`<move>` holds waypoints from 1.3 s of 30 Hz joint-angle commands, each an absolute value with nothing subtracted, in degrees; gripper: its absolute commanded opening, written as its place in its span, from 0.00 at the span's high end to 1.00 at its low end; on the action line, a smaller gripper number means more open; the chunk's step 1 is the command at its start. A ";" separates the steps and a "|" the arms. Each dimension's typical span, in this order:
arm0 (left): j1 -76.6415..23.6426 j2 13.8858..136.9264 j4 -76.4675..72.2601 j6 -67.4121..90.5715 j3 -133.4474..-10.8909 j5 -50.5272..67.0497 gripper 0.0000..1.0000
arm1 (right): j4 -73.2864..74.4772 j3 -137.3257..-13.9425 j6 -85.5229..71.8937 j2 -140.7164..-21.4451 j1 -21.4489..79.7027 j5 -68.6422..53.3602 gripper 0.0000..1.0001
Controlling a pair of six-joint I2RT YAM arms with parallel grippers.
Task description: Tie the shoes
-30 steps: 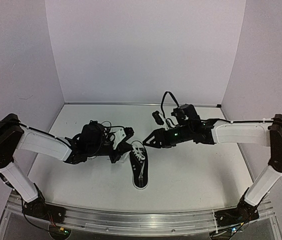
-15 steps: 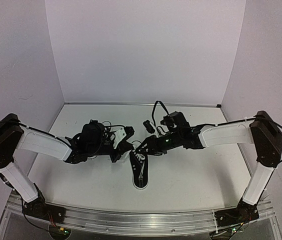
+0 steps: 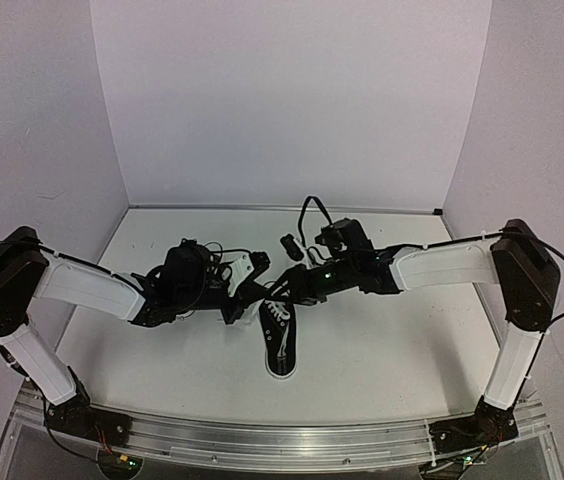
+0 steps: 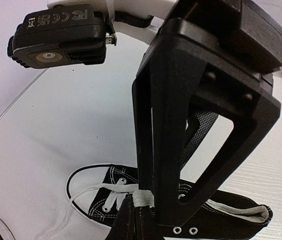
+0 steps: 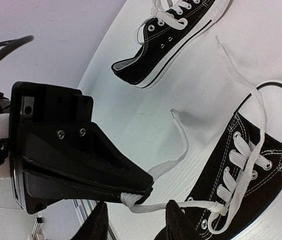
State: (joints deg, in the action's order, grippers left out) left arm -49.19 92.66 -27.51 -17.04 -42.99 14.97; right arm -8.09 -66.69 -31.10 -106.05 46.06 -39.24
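White worktop [image 3: 382, 350], plain walls. Here the left pincer [image 5: 133, 194] is clamped tight on a white lace [image 5: 196, 204] from the shoe [image 5: 253, 165] at lower right. The right pincer [image 5: 138, 224] sits half-open (fingers either side of that lace). The second shoe [image 5: 171, 32] lies top centre.

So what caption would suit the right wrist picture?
Left gripper pinching a white lace from the nearer black canvas sneaker, second sneaker lying beyond.

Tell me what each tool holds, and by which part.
Left tool pinches a loose white lace of one shoe partway along; right tool straddles that lace, holding nothing.
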 commanded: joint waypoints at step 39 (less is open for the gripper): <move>-38.76 102.85 10.17 -18.90 -68.13 2.06 0.42 | -1.47 -65.03 -26.16 -100.11 45.70 -31.73 1.00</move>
